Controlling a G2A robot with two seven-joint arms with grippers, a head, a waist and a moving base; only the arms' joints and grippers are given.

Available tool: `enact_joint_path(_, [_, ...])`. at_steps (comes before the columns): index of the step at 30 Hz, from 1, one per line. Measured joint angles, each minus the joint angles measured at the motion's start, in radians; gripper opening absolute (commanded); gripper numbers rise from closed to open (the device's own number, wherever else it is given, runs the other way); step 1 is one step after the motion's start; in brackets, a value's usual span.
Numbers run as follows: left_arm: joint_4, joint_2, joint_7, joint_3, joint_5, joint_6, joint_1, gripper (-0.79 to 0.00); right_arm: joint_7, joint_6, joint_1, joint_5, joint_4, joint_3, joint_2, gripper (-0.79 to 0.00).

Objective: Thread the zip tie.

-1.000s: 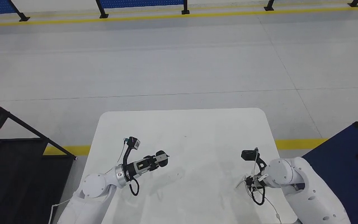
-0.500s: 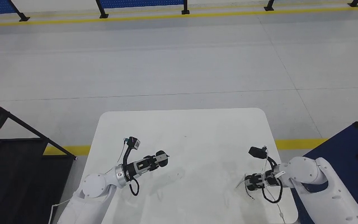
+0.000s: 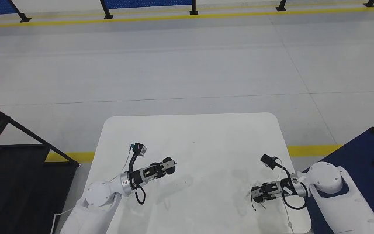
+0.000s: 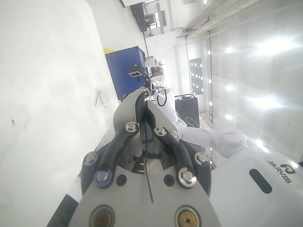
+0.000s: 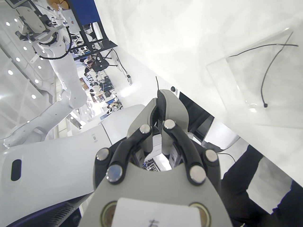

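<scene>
My left gripper (image 4: 144, 95) is shut on a thin black zip tie (image 4: 146, 157) whose strap runs back between the fingers toward the wrist. In the top view this gripper (image 3: 169, 164) hovers over the front left of the white table (image 3: 204, 134), pointing right. My right gripper (image 5: 159, 93) is shut too, with a thin black zip tie tip (image 5: 156, 81) poking out past its fingertips. From above it (image 3: 255, 195) sits near the table's front right, pointing left. The two grippers are far apart.
A clear plastic tray (image 5: 279, 116) holding loose black zip ties (image 5: 267, 72) lies on the table beside my right gripper. A blue cabinet (image 3: 350, 164) stands off the table's right edge. A dark panel (image 3: 23, 175) stands to the left.
The right arm swung its elbow outward to the right, and its gripper turned to point left at nearly the same spot. The left arm has kept still.
</scene>
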Motion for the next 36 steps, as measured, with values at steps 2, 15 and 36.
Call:
enact_joint_path(2, [0.000, 0.000, 0.000, 0.000, 0.000, 0.000, 0.000, -0.785, 0.000, 0.000, 0.000, -0.001, -0.001, 0.000, 0.000, -0.785])
enact_joint_path(15, [0.000, 0.000, 0.000, 0.000, 0.000, 0.000, 0.000, -0.785, -0.014, 0.006, -0.007, 0.019, 0.005, -0.006, -0.002, -0.785])
enact_joint_path(36, [0.000, 0.000, 0.000, 0.000, 0.000, 0.000, 0.000, -0.785, 0.015, 0.229, 0.138, 0.600, 0.191, -0.263, 0.083, -0.785])
